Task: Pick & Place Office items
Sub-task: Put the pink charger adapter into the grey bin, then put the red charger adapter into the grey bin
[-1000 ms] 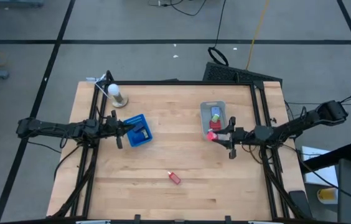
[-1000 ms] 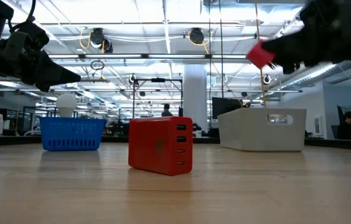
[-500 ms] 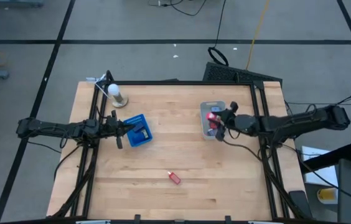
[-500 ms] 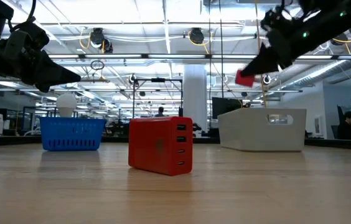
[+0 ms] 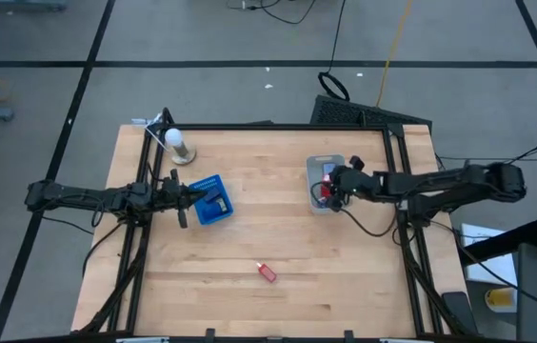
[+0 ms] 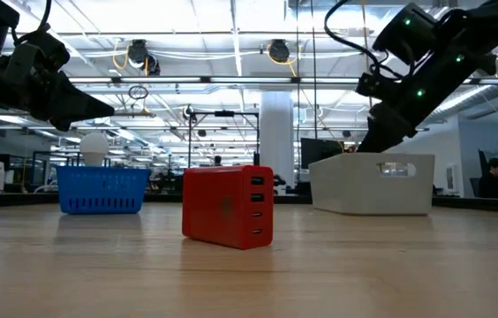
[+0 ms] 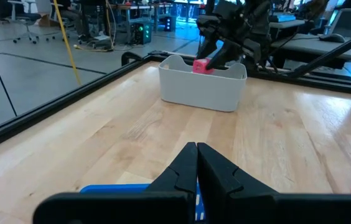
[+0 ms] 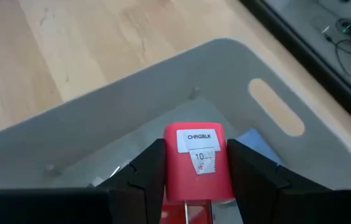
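I have the right gripper (image 8: 191, 180) clamped on a red charger block (image 8: 197, 160), held inside the grey bin (image 8: 275, 112). My left gripper (image 7: 196, 163), fingers closed, waits over the blue basket (image 5: 211, 199).

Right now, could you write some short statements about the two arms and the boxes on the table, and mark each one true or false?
1. The right gripper holds a red charger block over the grey bin. True.
2. The left gripper holds a red block. False: its fingers are shut on nothing.
3. Another red charger lies on the bare table. True.
4. The blue basket is under the right arm. False: it is near the left gripper.
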